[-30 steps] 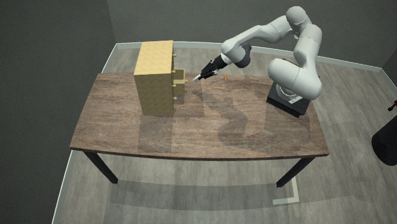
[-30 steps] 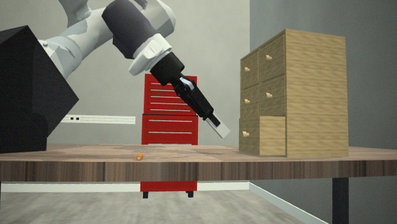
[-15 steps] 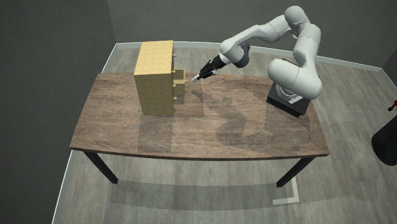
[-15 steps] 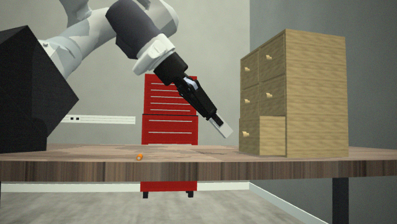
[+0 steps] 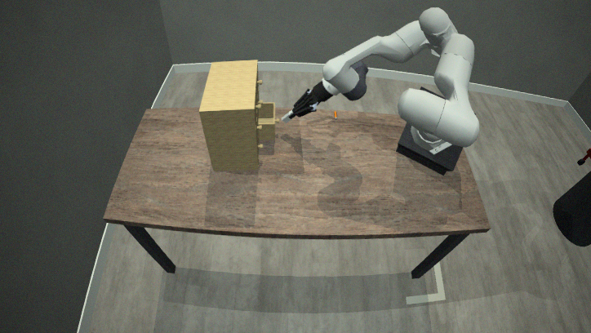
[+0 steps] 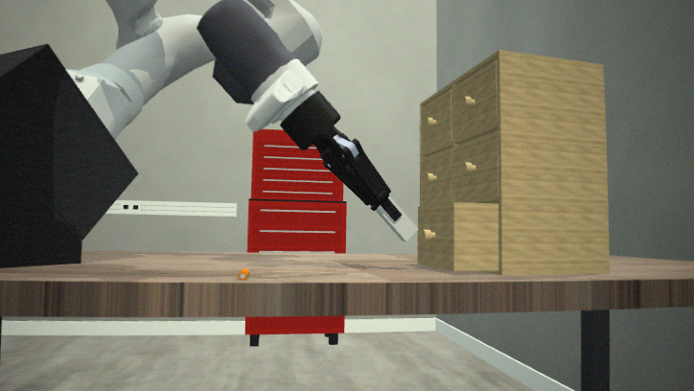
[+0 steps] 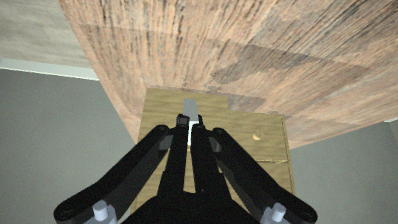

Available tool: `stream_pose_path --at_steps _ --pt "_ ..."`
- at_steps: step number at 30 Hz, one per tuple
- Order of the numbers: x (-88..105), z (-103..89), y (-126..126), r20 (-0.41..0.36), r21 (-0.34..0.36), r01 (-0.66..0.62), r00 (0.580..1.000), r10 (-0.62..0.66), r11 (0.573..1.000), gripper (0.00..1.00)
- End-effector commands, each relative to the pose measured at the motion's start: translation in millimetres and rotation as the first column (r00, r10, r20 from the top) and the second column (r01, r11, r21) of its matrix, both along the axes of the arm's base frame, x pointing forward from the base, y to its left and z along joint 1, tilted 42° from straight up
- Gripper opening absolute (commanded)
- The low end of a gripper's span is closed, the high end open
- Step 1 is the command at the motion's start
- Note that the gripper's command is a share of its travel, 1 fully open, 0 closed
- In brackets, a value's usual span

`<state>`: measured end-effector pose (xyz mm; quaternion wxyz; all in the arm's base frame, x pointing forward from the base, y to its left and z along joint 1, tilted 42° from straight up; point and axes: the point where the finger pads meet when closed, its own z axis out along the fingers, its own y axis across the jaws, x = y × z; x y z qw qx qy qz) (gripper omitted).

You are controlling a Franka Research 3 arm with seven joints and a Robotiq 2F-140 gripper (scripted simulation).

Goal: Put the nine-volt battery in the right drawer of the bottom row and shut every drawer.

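Note:
The wooden chest [image 5: 231,111] stands on the table with its drawer fronts toward the arm. The right drawer of the bottom row [image 5: 267,112] is pulled partly out, as the exterior view [image 6: 458,236] also shows. My gripper [image 5: 285,117] is shut and holds nothing. Its pale fingertips [image 6: 405,227] point down at a slant and sit just in front of that drawer's knob [image 6: 428,234], at about its height. In the wrist view the shut fingers [image 7: 190,112] lie over the chest. I see no nine-volt battery in any view, and the drawer's inside is hidden.
A small orange thing [image 5: 335,114] lies on the table between the chest and the arm's base [image 5: 429,148]; it also shows in the exterior view [image 6: 243,274]. The other drawers are shut. A red tool cabinet [image 6: 296,194] stands behind the table.

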<state>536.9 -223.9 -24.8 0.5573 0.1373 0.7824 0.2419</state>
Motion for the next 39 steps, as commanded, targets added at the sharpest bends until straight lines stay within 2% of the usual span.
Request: stream_pose_path --at_steps 1,39 --pt "5.1 1.2 -2.0 -0.007 0.015 0.007 1.0 -0.007 1.0 0.1" --pt "55.0 22.3 -14.3 -0.009 0.016 0.007 1.0 -0.007 1.0 0.1"
